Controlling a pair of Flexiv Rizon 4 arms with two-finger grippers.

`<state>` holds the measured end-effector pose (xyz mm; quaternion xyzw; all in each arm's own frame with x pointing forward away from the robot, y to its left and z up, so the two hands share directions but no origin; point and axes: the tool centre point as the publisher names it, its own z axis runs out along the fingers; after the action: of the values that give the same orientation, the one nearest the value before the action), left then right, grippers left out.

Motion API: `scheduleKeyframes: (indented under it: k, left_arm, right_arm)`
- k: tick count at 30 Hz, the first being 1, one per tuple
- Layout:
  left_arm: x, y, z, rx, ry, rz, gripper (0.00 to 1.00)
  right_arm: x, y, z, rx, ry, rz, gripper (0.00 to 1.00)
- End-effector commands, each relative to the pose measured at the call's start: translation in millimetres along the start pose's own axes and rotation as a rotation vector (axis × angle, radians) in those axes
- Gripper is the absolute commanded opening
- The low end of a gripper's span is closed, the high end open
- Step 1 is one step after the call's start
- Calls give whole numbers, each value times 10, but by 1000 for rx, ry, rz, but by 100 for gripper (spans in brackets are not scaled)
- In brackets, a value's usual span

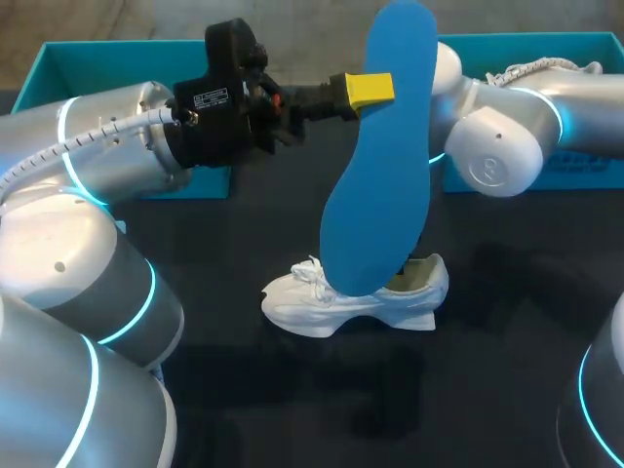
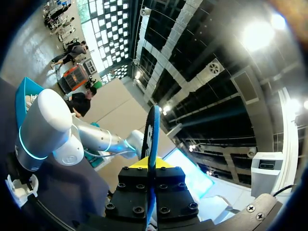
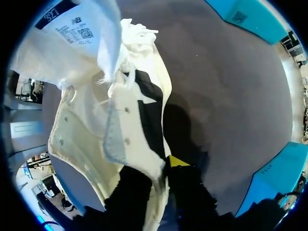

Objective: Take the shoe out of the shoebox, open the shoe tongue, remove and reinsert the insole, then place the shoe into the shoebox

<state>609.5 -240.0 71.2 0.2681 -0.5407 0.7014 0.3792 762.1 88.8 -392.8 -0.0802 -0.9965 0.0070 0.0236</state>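
The left hand (image 1: 369, 91) clamps the flat blue foam insole (image 1: 375, 195); below it, the right hand (image 3: 163, 169) pinches the white lace-up sneaker (image 1: 331, 312). Feed the insole in toe-first, holding the opening spread.

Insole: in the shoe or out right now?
Out. The left end effector holds the blue insole roughly flat in the air over the white shoe; it does not touch the shoe.

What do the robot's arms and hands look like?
The left arm and right arm are thick silver tubes with rounded joints and glowing cyan rings. A ribbed white cable runs along the left one. The left hand is black, boxy, white-labelled and yellow-tipped.
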Motion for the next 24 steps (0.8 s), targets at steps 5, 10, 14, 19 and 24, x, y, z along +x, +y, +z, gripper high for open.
scheduleKeyframes:
  k: [5,10,14,19,24]
  left_arm:
    - [60,56,11,123,-2,-1,0]
    - [60,56,11,123,-2,-1,0]
    - [60,56,11,123,-2,-1,0]
    - [60,56,11,123,-2,-1,0]
    - [60,56,11,123,-2,-1,0]
  right_arm:
    - [18,-15,-49,-15,15,13,0]
    - [28,-33,-135,-13,41,48,0]
    - [35,-38,-166,2,66,96,0]
    - [48,-44,-221,-16,105,198,0]
    - [111,-13,-322,-53,128,316,0]
